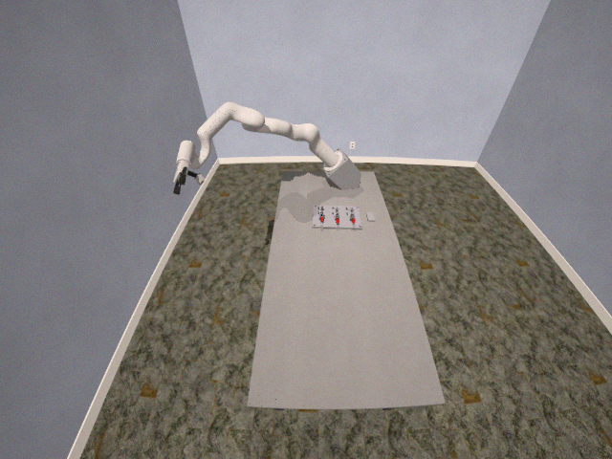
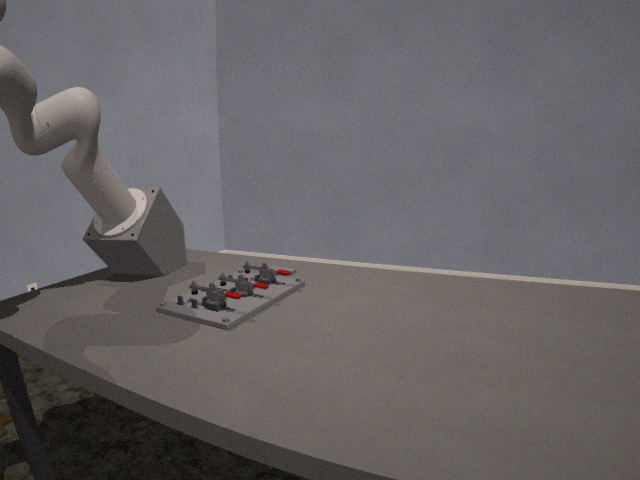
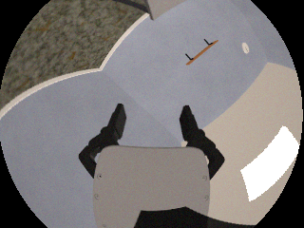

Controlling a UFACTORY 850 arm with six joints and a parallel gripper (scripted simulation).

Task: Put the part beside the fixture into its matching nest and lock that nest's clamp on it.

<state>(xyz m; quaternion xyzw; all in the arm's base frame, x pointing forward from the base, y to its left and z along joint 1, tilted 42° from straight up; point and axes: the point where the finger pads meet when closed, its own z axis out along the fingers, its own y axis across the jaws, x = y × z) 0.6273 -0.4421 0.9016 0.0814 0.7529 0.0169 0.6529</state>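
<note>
The grey fixture plate [image 1: 333, 217] lies on the long table near the arm's base, with three clamps with red handles in a row; it also shows in the exterior view [image 2: 231, 296]. A small pale part [image 1: 370, 216] lies on the table just right of the plate; it does not show in the exterior view. My gripper [image 1: 178, 182] hangs far to the left, off the table and above the floor by the left wall. In the wrist view its fingers stand open and empty, with only wall and floor ahead of them.
The arm's slanted grey base block [image 2: 139, 235] stands behind the fixture. A dark table leg [image 2: 20, 413] shows below the near table edge. A small dark shadow [image 1: 269, 230] lies on the floor at the table's left edge.
</note>
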